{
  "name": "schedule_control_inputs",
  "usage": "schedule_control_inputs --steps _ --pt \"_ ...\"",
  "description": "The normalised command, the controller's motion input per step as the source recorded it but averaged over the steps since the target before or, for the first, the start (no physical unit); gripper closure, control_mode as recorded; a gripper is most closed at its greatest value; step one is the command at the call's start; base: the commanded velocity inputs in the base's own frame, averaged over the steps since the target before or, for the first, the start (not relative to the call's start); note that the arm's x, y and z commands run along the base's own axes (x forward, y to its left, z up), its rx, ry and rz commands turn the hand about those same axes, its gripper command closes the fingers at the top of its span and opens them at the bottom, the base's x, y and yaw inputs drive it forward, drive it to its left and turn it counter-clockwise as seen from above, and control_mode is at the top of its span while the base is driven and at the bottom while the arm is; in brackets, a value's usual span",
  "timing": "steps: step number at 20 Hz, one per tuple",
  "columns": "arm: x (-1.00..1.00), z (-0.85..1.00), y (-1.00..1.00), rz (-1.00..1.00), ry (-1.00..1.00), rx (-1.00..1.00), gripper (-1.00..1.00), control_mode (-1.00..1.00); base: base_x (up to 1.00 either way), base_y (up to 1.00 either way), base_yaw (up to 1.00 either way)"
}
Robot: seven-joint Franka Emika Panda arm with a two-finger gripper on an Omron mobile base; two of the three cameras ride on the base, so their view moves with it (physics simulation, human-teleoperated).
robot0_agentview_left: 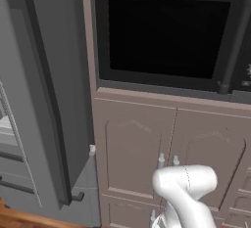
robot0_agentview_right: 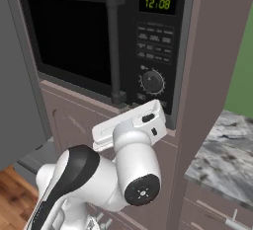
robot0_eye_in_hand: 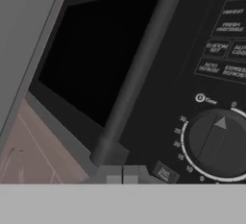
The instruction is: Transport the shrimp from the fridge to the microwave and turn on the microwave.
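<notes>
Microwave (robot0_agentview_right: pixel 99 41), built into the brown cabinetry beside the fridge (robot0_agentview_left: pixel 39 100) whose door stands open, is seen with its door shut and clock lit, while the gripper (robot0_eye_in_hand: pixel 122 174), fingers closed on nothing, is held near the foot of the bar handle (robot0_agentview_right: pixel 115 46), left of the dial (robot0_eye_in_hand: pixel 217 141).

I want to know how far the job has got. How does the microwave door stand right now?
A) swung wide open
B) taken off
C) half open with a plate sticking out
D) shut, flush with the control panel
D: the microwave door lies flush beside the control panel, its bar handle upright just right of the dark window.
</notes>
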Motion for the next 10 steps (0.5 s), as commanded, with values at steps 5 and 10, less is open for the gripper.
schedule_control_inputs --steps 5,10 --pt "0.49 -0.19 -0.03 0.0 -0.05 -0.03 1.0 -1.0 0.0 0.0 0.0" --pt "0.4 -0.11 -0.12 0.0 -0.05 -0.01 1.0 -1.0 0.0 0.0 0.0"
